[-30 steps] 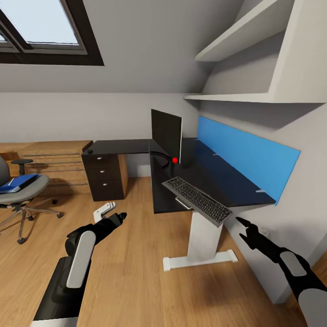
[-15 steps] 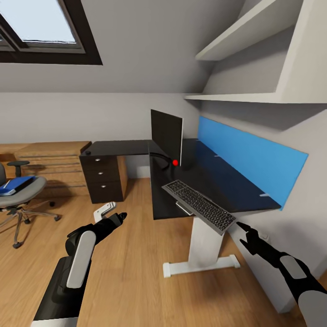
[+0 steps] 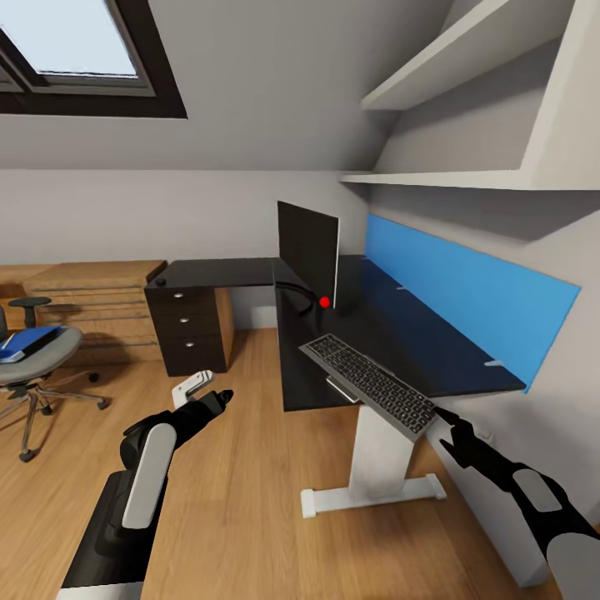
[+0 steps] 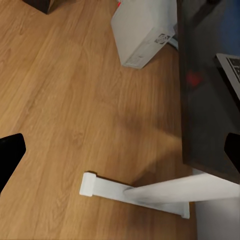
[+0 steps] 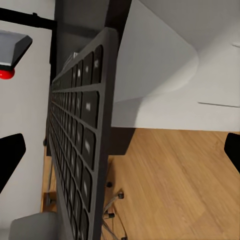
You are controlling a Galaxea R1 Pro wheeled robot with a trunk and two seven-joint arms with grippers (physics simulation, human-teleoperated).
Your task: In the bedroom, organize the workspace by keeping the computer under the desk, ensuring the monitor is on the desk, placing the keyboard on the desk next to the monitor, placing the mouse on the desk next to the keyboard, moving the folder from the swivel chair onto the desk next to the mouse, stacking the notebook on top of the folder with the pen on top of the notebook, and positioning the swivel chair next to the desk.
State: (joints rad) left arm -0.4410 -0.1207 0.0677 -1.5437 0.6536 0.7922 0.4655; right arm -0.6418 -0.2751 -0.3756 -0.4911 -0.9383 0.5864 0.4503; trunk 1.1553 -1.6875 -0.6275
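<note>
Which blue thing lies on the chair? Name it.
The folder, a small flat blue rectangle on the swivel chair seat. The other, a long blue panel, is fixed to the wall behind the desk.

Even, soft daylight fills the room, brightest at the dark-framed skylight (image 3: 75, 50) in the upper left of the head view, whose pane is washed out to pale blue-white. The glossy black L-shaped desk (image 3: 250, 271) carries a faint sheen and, in the left wrist view, a blurred red reflection. Soft shadows lie under the white wall shelves (image 3: 467, 179) and beneath the desktop on the light wooden plank floor (image 4: 65, 100). Straight lines lean outward toward the head view's edges. The slim silver-grey keyboard with dark keys (image 5: 82, 145) looks smeared up close.
</note>
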